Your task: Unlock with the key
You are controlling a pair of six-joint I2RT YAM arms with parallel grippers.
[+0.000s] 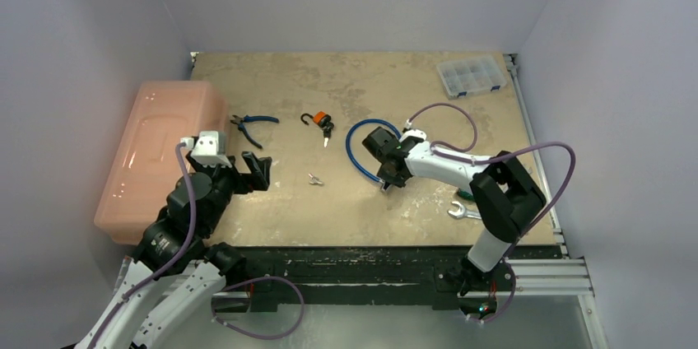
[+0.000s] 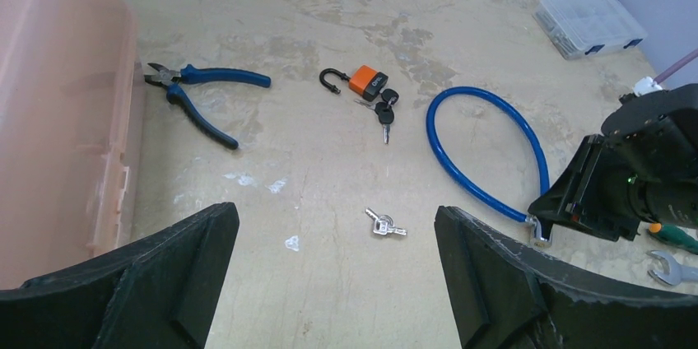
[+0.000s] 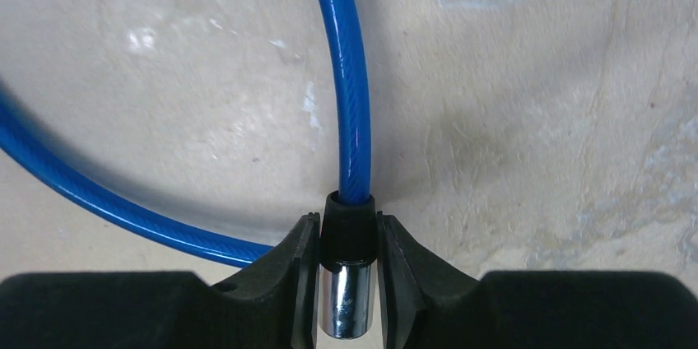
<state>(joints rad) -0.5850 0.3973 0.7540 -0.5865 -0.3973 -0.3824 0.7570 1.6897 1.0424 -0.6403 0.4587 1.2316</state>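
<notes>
top view: one blue cable lock (image 1: 355,150), one orange padlock (image 1: 323,121), two small keys on a ring mid-table between the arms, one pliers (image 1: 247,125).
left wrist view: left gripper (image 2: 333,234) spread wide, empty; padlock print unreadable.
right wrist view: right gripper (image 3: 348,242) clamped on the cable lock's end fitting.

Reading nothing anywhere, showing only a small dark marking on the orange padlock (image 2: 368,81), too small and blurred to make out as letters.
</notes>
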